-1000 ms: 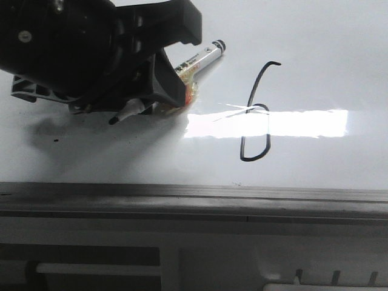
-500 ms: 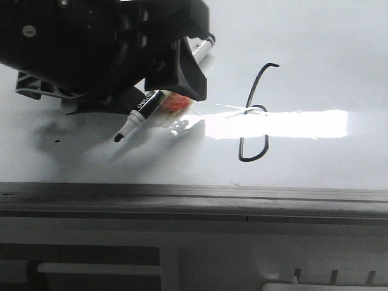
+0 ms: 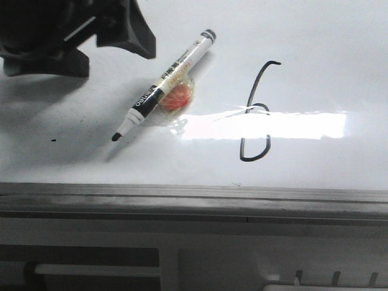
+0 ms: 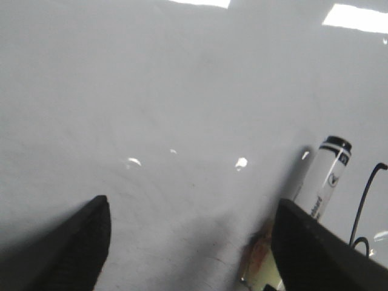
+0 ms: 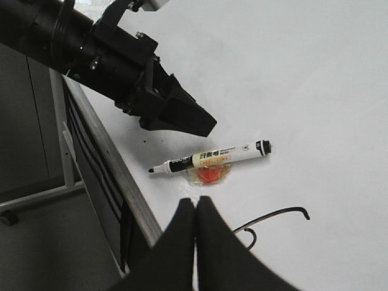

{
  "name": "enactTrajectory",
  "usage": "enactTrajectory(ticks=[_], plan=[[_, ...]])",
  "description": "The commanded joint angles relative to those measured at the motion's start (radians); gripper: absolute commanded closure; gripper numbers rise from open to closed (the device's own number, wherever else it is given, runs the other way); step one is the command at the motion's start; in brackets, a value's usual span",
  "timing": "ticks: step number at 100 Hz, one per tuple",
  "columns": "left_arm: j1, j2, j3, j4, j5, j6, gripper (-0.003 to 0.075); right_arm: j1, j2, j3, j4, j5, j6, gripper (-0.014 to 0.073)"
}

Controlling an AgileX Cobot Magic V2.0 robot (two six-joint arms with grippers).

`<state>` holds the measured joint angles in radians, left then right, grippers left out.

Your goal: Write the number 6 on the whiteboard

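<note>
The number 6 point(image 3: 251, 159) is a thin black line on the whiteboard point(image 3: 327, 48), right of centre. A black-and-white marker point(image 3: 163, 85) lies loose on the board, left of the 6, tip toward the near edge. My left gripper point(image 3: 112, 54) is open and empty at the far left, above the board, clear of the marker. In the left wrist view its fingers point(image 4: 91, 242) stand wide apart, with the marker point(image 4: 324, 176) and part of the 6 point(image 4: 367, 194) beside one finger. My right gripper point(image 5: 195, 203) is shut and empty, held back off to the right, out of the front view.
A small clear wrapper with orange-red content point(image 3: 177, 97) lies under the marker. A tiny dark speck point(image 3: 54, 140) sits near the left. A bright glare band point(image 3: 303, 124) crosses the 6. The grey frame edge point(image 3: 194, 194) bounds the board in front.
The left gripper held the marker, then opened, let it go and drew back up and to the left. The marker now lies on the board. The 6 is unchanged.
</note>
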<state>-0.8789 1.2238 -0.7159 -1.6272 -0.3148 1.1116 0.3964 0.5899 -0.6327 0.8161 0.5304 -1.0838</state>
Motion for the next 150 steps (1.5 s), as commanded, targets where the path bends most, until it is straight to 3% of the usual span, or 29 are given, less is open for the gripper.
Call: enactTrajectory(ticks=[1, 13, 29, 49, 67, 139, 150], plan=[[0.002, -0.089, -0.024, 0.017, -0.016, 0.052, 0.0279, -0.005, -0.027, -0.026, 0.039, -0.064, 0.000, 0.0657], [0.002, -0.193, -0.013, 0.017, -0.008, 0.167, 0.0442, -0.005, -0.086, -0.026, 0.034, -0.070, 0.000, 0.0657], [0.002, -0.354, 0.070, 0.013, -0.004, 0.271, 0.0740, -0.005, -0.202, 0.029, -0.023, -0.141, 0.001, 0.0657], [0.002, -0.536, 0.242, 0.006, 0.026, 0.271, 0.0739, -0.005, -0.391, 0.217, -0.023, -0.320, 0.087, 0.0657], [0.002, -0.640, 0.354, 0.006, 0.058, 0.271, 0.0739, -0.005, -0.518, 0.312, -0.023, -0.313, 0.087, 0.0657], [0.002, -0.670, 0.450, 0.006, 0.056, 0.271, 0.0739, -0.005, -0.538, 0.324, -0.021, -0.311, 0.087, 0.0657], [0.002, -0.715, 0.484, 0.006, 0.007, 0.271, 0.0739, -0.005, -0.538, 0.324, -0.021, -0.311, 0.087, 0.0657]])
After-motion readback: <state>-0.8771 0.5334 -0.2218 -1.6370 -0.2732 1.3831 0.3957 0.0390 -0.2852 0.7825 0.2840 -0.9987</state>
